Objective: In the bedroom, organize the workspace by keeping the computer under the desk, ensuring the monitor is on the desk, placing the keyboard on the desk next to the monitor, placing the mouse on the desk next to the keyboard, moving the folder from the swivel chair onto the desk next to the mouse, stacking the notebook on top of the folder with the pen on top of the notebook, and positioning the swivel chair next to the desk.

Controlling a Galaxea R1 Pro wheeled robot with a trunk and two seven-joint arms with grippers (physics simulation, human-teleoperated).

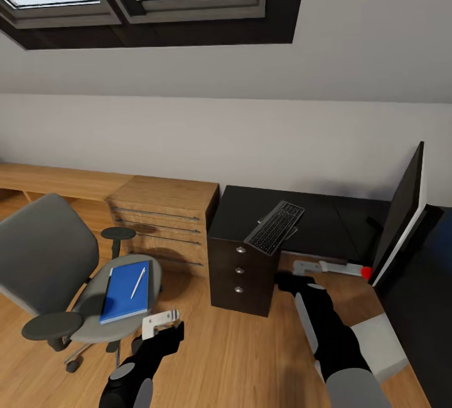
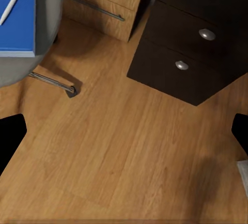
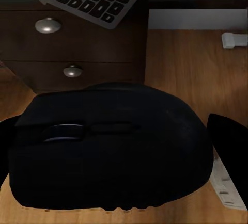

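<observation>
Fingers of the right gripper (image 3: 111, 149) are clamped on the mouse (image 3: 108, 152), carried low toward the desk (image 1: 326, 223). Left gripper (image 2: 124, 141) hangs with fingers apart over the floor. On the left, the swivel chair (image 1: 44, 251) holds the folder (image 1: 122, 295) and the pen (image 1: 138, 282). Farther, the keyboard (image 1: 275, 227) overhangs the desk's corner, the monitor (image 1: 402, 216) leaning right.

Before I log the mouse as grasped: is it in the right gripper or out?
In: the mouse sits between the right gripper's fingers, above the floor.
</observation>
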